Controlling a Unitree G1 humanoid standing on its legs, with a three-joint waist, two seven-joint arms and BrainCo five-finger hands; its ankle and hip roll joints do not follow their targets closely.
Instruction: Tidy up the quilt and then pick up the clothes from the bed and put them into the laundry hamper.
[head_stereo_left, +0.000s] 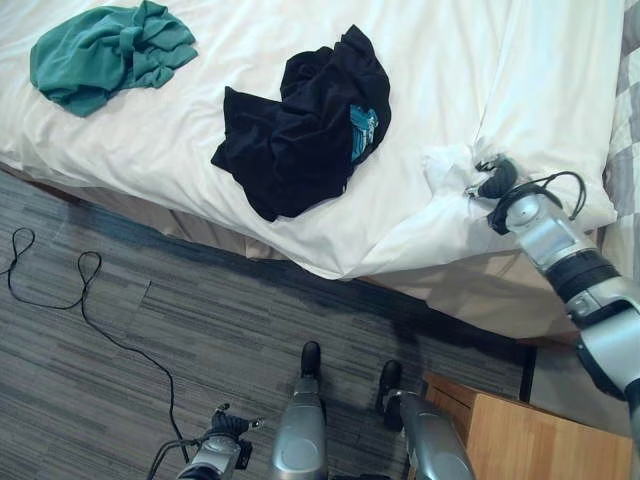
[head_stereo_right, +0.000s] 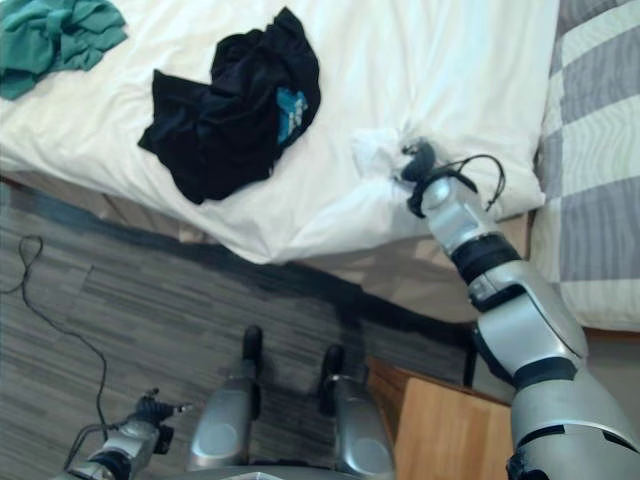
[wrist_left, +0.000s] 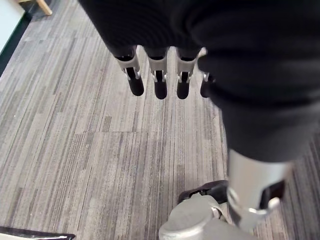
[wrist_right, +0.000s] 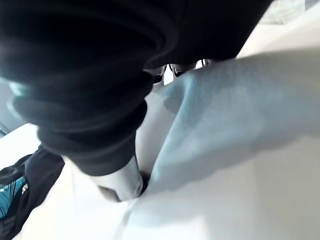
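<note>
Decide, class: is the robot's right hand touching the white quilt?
Touching. In the right wrist view the right hand pinches a fold of the white quilt.

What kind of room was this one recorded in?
Most likely a bedroom: a bed covered by a white quilt, a grey-and-white checked bedspread at one end, and a wooden nightstand beside it on grey striped carpet.
</note>
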